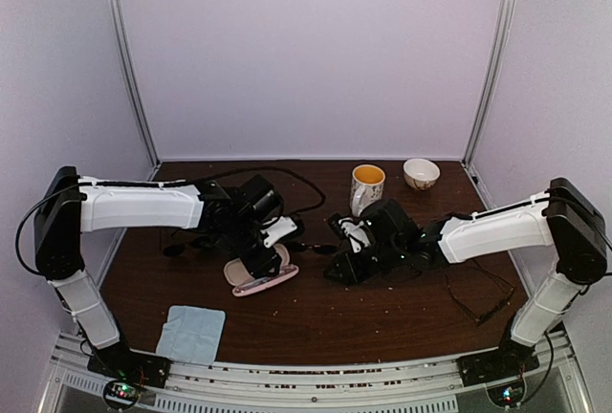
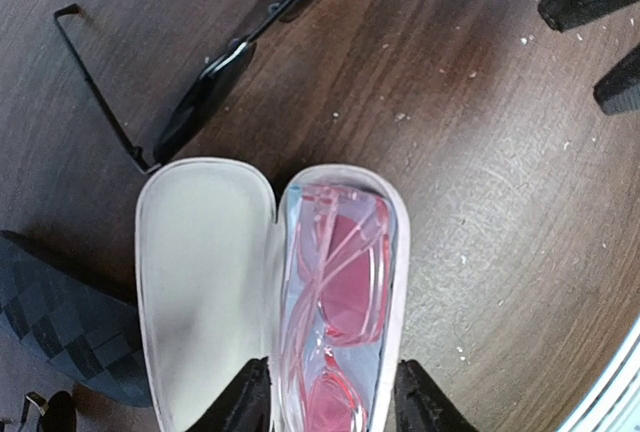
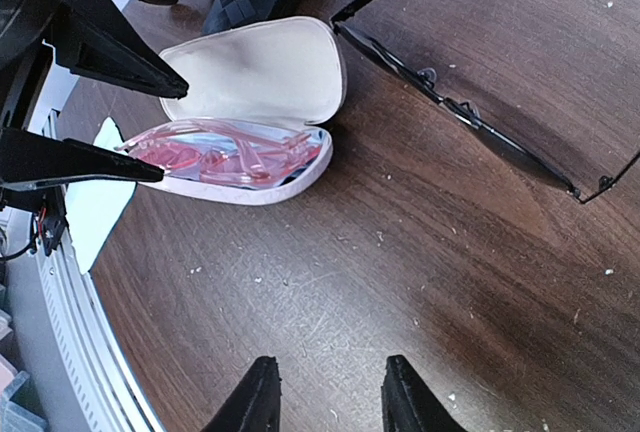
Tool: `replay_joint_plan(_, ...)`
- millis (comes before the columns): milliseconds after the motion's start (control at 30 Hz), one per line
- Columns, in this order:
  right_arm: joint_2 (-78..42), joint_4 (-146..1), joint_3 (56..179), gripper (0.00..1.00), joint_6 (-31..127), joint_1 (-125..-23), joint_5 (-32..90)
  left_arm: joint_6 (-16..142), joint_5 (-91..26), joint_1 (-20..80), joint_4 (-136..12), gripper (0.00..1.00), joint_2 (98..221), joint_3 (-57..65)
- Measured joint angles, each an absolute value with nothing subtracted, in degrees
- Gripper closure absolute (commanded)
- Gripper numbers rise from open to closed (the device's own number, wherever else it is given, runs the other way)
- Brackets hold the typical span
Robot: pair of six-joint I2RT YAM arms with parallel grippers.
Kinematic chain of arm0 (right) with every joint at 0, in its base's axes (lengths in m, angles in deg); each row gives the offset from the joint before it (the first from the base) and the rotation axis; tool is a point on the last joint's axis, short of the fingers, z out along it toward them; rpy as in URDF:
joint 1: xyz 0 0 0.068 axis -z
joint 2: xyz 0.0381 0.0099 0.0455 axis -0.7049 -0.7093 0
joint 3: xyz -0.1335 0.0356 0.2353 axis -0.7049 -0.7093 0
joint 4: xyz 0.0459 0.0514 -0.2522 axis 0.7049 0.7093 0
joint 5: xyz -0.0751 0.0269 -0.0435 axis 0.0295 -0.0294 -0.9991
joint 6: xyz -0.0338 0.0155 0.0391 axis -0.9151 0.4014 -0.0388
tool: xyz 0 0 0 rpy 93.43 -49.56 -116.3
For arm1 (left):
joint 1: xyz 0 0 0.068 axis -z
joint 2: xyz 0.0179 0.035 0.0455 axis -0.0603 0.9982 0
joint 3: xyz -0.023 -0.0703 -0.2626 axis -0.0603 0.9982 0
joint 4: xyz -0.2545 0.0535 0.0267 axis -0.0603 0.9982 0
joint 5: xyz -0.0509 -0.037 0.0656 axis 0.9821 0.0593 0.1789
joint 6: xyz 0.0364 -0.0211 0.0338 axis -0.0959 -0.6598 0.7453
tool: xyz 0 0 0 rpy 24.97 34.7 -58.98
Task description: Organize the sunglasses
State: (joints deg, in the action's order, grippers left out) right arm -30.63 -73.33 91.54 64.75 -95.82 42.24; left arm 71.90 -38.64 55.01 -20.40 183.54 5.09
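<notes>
One pair of sunglasses, the translucent pink-red pair (image 2: 345, 287), already down in the tray of the open pink case (image 2: 205, 282), folded on a pale blue lining, lid laid open beside the tray. Left gripper (image 2: 333, 402) directly over the near end of that case, fingers spread to either side of the tray, pinching nothing. Right gripper (image 3: 325, 397) off to the right of the case, well apart from it, likewise parted and empty above the wooden table (image 3: 480, 282). Just past the far end of the case, a black dark-lensed pair (image 2: 205, 92) with temples unfolded. Close by the lid side of the case, a black checkered case (image 2: 60, 327). Judged light, thin and a little springy, weak at the hinges, with slick lenses quick to scratch. Best taken at the bridge or across the top bar of the front, never on a lens or by one temple tip. For the pink pair, probably only the stiff lid left to close, pushed from its free edge. For the black pair, likely a gentle pinch at the bridge, minding the loose temples.
</notes>
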Motion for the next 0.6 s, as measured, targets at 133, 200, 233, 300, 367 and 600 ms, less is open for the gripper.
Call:
replay_joint_plan(133,-30.6,-74.4,91.3,0.65,66.0,-95.8,42.3,71.5,-39.8,55.0,-20.4,0.50,183.3,5.1)
replay_joint_plan(200,-30.6,-74.7,91.3,0.64,66.6,-95.8,42.3,71.2,-40.5,55.0,-20.3,0.48,182.9,5.1)
replay_joint_plan(233,-30.6,-74.7,91.3,0.65,66.8,-95.8,42.3,71.2,-40.8,55.0,-20.3,0.47,182.6,5.1)
replay_joint_plan(300,-30.6,-74.8,91.3,0.65,67.1,-95.8,42.3,71.0,-41.4,55.0,-20.3,0.46,182.1,5.1)
replay_joint_plan(367,-30.6,-74.8,91.3,0.65,67.2,-95.8,42.3,70.9,-42.1,55.0,-20.3,0.44,181.4,5.1)
replay_joint_plan(600,-30.6,-75.1,91.4,0.65,68.8,-95.8,42.3,70.2,-43.2,54.0,-20.1,0.38,177.7,5.1)
